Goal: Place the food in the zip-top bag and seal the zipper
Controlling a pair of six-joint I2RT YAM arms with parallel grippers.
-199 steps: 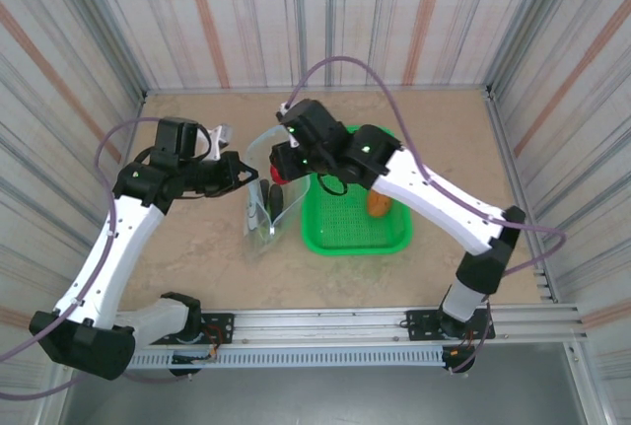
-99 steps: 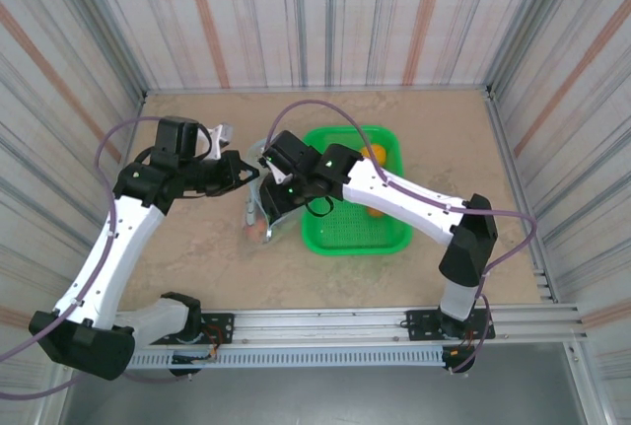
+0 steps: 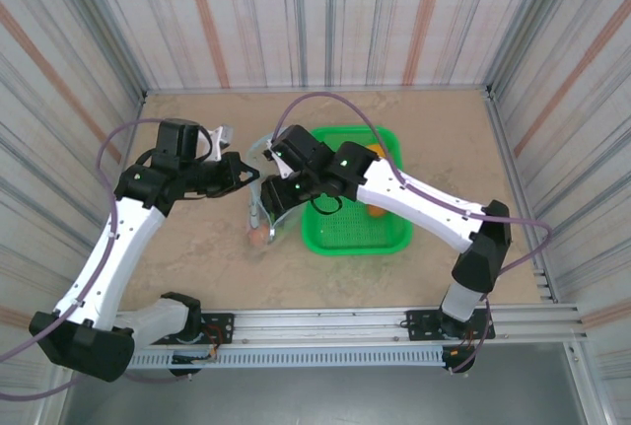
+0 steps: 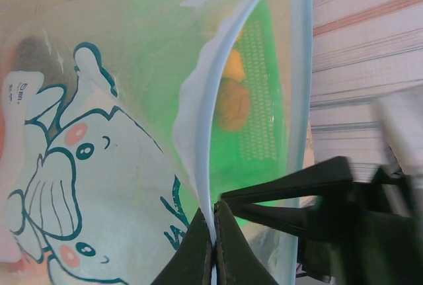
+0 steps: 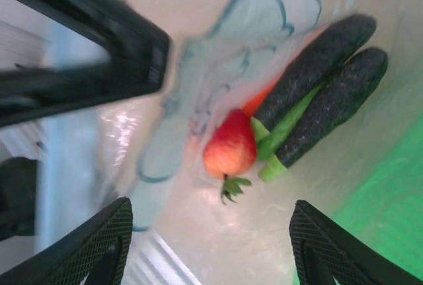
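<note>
Top external view: zip-top bag point(image 3: 258, 223) near frame centre, just beside the left side of the green basket point(image 3: 394, 238). Contents hard to make out through the crinkled plastic, just a reddish spot low in it. At the bag's upper left edge, left gripper point(image 3: 245, 173); from the right, right gripper point(image 3: 276, 206) pointing down into the open mouth, fingertips hidden there.

Left wrist view: fingers point(image 4: 192, 258) pressed together at bottom centre, clamped on the pale blue zipper point(image 4: 201, 120). Behind the plastic, two blurred round fruits point(image 4: 231, 100) in the basket, orange and yellow.

Right wrist view: fingers wide apart in the lower corners, holding nothing. Inside the bag, at centre, red strawberry point(image 5: 231, 147). Up and right of it, two dark long vegetables point(image 5: 317, 53) with green ends, impossible to tell eggplant from cucumber. Of the carrot point(image 5: 261, 100), only an orange tip visible between them and the strawberry. Basket cut off at lower right.
</note>
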